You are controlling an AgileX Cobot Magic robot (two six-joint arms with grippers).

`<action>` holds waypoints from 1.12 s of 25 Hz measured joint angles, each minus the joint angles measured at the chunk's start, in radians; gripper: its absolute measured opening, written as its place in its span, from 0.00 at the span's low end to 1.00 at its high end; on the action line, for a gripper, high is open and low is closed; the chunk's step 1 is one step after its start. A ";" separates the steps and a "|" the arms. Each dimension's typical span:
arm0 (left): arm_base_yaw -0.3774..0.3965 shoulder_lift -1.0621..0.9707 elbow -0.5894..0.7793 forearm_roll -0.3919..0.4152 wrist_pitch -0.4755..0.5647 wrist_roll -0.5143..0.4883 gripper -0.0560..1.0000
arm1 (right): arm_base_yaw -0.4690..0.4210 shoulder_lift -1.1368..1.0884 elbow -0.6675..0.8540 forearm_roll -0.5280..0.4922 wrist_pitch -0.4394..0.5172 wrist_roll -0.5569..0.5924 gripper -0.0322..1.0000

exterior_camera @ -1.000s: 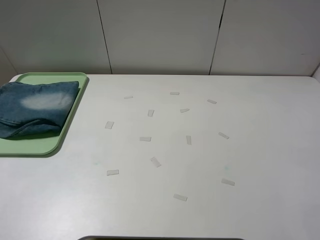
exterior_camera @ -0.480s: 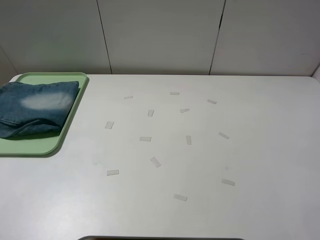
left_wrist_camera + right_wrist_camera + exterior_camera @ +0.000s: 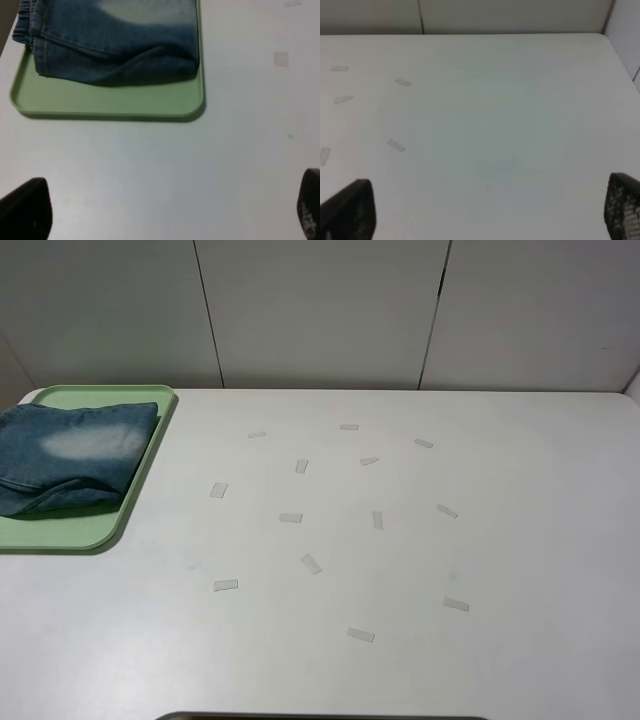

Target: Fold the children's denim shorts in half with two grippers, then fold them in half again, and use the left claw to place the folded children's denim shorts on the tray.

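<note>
The children's denim shorts, a faded blue folded bundle with a pale bleached patch on top, lie on the flat pale-green rectangular plastic tray at the far left of the white table in the exterior high view; the bundle's long axis runs across the tray, its left end cut off by the frame edge, and a bare strip of tray shows along the near side. Neither arm appears in this view, and only small pale tape strips are scattered over the middle of the table. In the left wrist view the left claw stands released, its two black pointed fingers spread wide at the frame's corners with bare table between them; the shorts and tray lie ahead of it, apart, nothing gripped. In the right wrist view the right gripper is likewise spread wide and empty over bare table, with a few tape strips off to one side and no shorts or tray in sight. Judgement: the left arm is plainly the nearer to the shorts, the right well apart; the placing appears done, and no further grasp seems called for.
</note>
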 joint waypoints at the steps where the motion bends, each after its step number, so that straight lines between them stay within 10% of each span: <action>1: 0.000 0.000 0.000 0.002 0.000 0.000 0.98 | 0.000 0.000 0.000 0.000 0.000 0.000 0.70; 28: -0.002 0.000 0.001 0.078 0.000 0.000 0.98 | 0.000 0.000 0.000 0.000 0.000 0.000 0.70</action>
